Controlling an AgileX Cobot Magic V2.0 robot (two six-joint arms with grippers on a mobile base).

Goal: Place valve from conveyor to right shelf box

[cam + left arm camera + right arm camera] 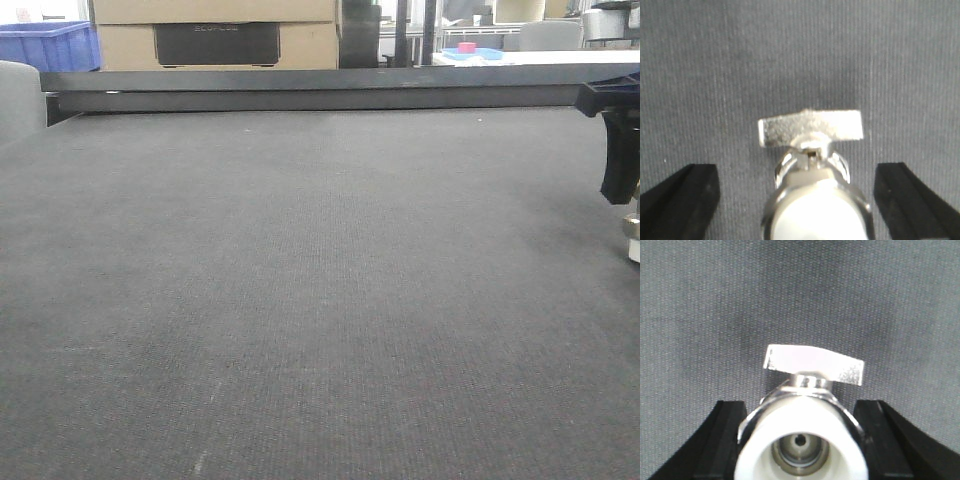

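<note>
**Right wrist view.** The right claw [800, 412] was closed on the valve [802, 440]. Its black fingers [722, 440] lay against both flanks of the rounded silvery body, and no belt showed between finger and metal. The valve's open port faced the camera. Its flat lever stood across the top, tilted down toward the right of the picture. Behind it lay the dark grey woven belt of the conveyor table [800, 290]. Whether the valve rested on the belt or hung clear of it could not be determined.

**Left wrist view.** The left claw [796, 170] was open. A valve [815, 195] stood between its fingers [682, 200]. Belt was visible on either side of the body, so neither finger touched it. Whether this was the same piece could not be determined.

**Front view.** A black claw part, with a silvery piece just beneath it, appeared at the right edge, cut by the frame. A black rail [320, 85] ran along the far side of the belt. Beyond it stood cardboard boxes [215, 30] and a blue crate [50, 45].
</note>
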